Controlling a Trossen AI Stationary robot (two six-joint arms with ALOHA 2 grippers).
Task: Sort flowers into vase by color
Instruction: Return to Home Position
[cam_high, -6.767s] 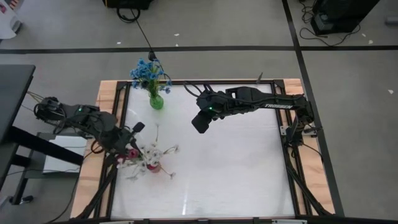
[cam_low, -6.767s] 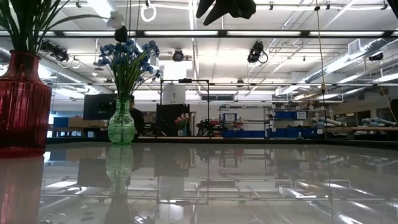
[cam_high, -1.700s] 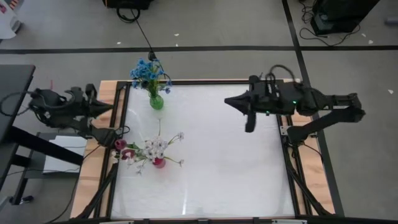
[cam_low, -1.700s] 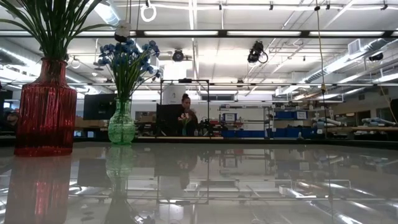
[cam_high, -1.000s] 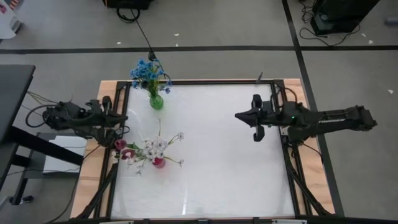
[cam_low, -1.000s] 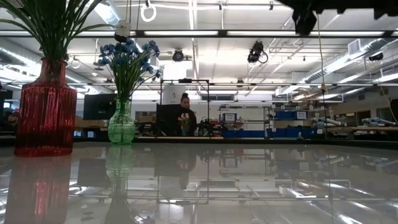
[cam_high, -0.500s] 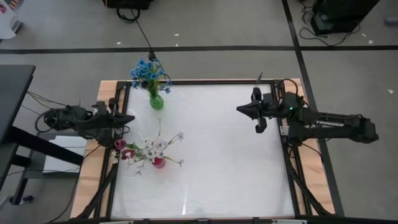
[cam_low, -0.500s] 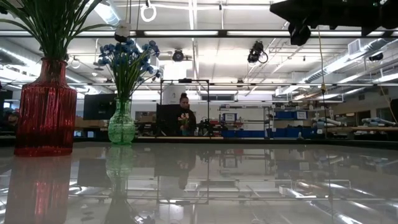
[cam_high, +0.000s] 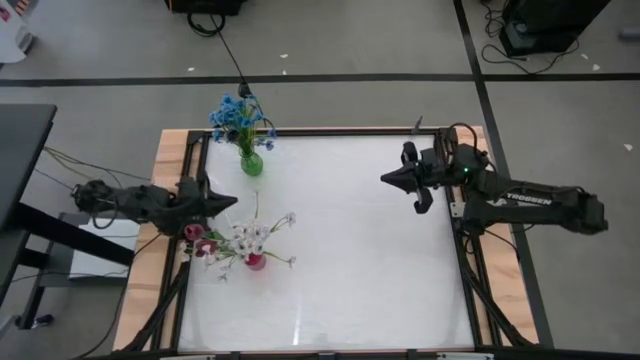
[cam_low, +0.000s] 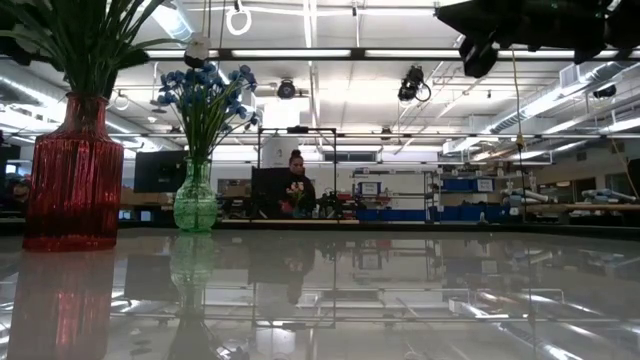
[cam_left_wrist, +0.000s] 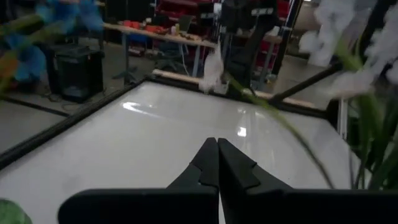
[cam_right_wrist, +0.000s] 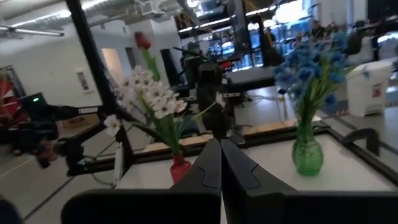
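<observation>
While both arms flank the surface (cam_high: 350, 270), sorting looks done.
Left gripper (cam_high: 230, 203), pinched together, hangs just beside the flowers (cam_high: 245, 238) in the red vase (cam_high: 256, 262); right gripper (cam_high: 384, 178), also together, sits well apart. Only homing seems left.

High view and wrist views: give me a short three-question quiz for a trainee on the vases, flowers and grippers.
1. True or false: the small green glass vase holds the blue flower clusters.
2. What stands in the ribbed red glass vase? A: blue clusters only. B: white blossoms and pink-red tulip buds. C: nothing.
3. Fill the gap: the left gripper and the right gripper each have their fingers ____.

Key: 1 true; 2 B; 3 shut.
</observation>
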